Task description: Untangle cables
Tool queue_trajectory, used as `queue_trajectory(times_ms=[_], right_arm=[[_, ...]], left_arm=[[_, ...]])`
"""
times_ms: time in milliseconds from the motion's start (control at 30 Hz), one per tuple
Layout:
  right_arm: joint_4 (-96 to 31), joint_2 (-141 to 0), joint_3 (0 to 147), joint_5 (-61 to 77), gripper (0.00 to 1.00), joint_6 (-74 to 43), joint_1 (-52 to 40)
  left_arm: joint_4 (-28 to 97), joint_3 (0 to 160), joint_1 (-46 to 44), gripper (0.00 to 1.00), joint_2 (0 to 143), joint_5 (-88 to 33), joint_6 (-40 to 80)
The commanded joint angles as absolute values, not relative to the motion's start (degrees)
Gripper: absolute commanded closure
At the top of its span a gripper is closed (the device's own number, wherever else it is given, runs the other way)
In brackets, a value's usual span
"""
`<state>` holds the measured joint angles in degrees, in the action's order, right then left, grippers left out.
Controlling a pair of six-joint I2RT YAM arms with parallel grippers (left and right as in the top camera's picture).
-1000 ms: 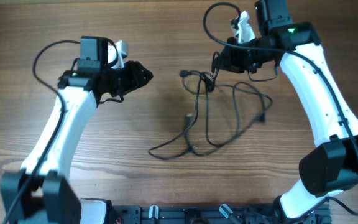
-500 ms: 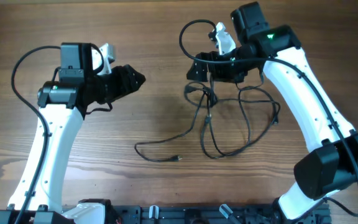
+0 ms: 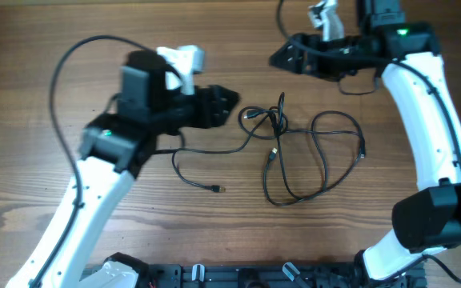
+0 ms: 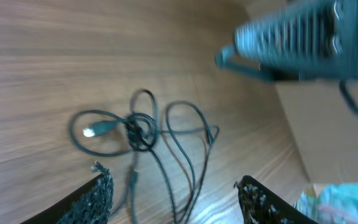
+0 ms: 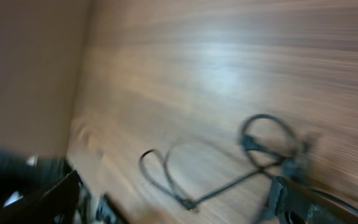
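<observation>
The left claw [image 3: 229, 102] is open and holds nothing. Its tips are high above the cables [image 3: 277, 124]. The right claw [image 3: 280, 58] is open and empty too, and about as high up. The cables lie on the wooden worktop [image 3: 14, 40], knotted at one spot, with loose loops around it.
</observation>
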<state>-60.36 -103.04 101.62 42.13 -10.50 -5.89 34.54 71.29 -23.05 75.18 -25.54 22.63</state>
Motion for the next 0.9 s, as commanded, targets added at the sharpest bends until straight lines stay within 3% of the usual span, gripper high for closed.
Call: queue_trajectory(times_ms=[0,100,200,367,467,567,733,867], right_arm=[[-60.40,-101.71,102.91,38.54,0.00,-13.74,-0.05],[-61.41,-101.73,102.89,38.54,0.00,-13.80,5.45],[-62.76,-101.73,102.85,38.52,0.00,-13.45,9.47],[-64.34,-101.78,102.61,38.11,0.00,-10.98,10.31],[-64.62,-101.78,102.30,38.13,0.00,-10.55,10.15],[-65.28,-101.78,102.30,37.91,0.00,-10.44,10.15],[-66.13,-101.78,102.30,37.89,0.00,-8.91,10.15],[-66.74,-101.78,102.28,37.67,0.01,-7.51,10.15]], left_arm=[[36.45,78.46,-31.35,0.33,84.82,-14.06,25.65],[37.41,81.82,-33.93,0.36,92.51,-12.05,27.57],[34.65,82.30,-36.93,0.48,99.15,-8.91,29.74],[31.24,82.30,-44.34,0.41,104.81,4.80,32.47],[29.36,82.30,-45.54,0.34,107.46,6.92,32.45],[26.96,82.30,-45.52,0.33,110.59,8.25,32.42],[23.03,82.30,-45.54,0.37,113.84,9.13,31.99],[22.90,82.30,-45.54,0.48,115.11,9.13,31.99]])
